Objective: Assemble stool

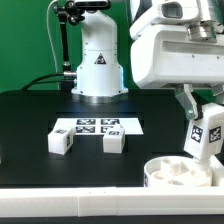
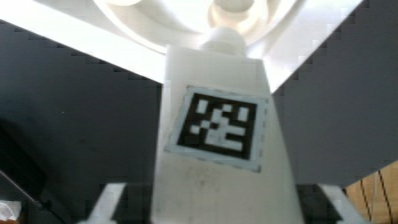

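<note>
Grips a white plastic leg (image 1: 206, 135) in the gripper (image 1: 197, 112), fingers clamped against its two sides, at the exterior view's right. Holds it slightly tilted, one flat face bearing a square black-and-white tag (image 2: 221, 128). Seen from the wrist view as a long, smooth, straight-edged block ending in a small rounded tip. Pointed with that tip down at the seat disc (image 1: 184, 172), a round white plastic piece with a raised rim and rounded recesses, lying on the matte black bench (image 1: 30, 120). Cannot tell whether tip and seat touch.

Well apart from the seat, toward the exterior view's left, resting on the bench: a first loose leg (image 1: 60, 141) and a second loose leg (image 1: 113, 142), both short, blocky, white and tagged. Placed just beside the marker board (image 1: 85, 126), thin, flat and white, with the two blocks near each other but not touching. Bordered along the bench edge nearest the seat by a plain white rail (image 1: 70, 205).
</note>
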Robot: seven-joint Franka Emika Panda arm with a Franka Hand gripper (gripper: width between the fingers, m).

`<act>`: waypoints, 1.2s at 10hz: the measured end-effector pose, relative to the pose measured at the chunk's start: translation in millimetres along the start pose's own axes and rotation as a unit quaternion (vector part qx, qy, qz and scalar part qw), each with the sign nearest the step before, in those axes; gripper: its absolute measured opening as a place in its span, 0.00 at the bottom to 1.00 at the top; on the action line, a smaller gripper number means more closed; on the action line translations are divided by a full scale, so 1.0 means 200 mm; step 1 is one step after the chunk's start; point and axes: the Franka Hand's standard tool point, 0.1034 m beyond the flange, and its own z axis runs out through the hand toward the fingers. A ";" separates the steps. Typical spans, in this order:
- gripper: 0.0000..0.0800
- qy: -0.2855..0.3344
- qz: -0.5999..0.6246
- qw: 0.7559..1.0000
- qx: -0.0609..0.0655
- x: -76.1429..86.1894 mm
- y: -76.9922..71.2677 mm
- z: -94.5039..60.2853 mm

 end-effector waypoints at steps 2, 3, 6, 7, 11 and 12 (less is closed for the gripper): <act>0.41 -0.004 0.000 1.000 0.001 -0.02 -0.01 0.01; 0.41 -0.005 0.000 1.000 0.001 -0.03 -0.01 0.02; 0.41 -0.010 0.000 1.000 0.003 -0.06 -0.02 0.05; 0.41 -0.011 0.000 1.000 0.004 -0.07 -0.03 0.06; 0.41 -0.015 -0.002 1.000 0.007 -0.09 -0.05 0.08; 0.41 -0.014 -0.003 1.000 0.007 -0.09 -0.05 0.08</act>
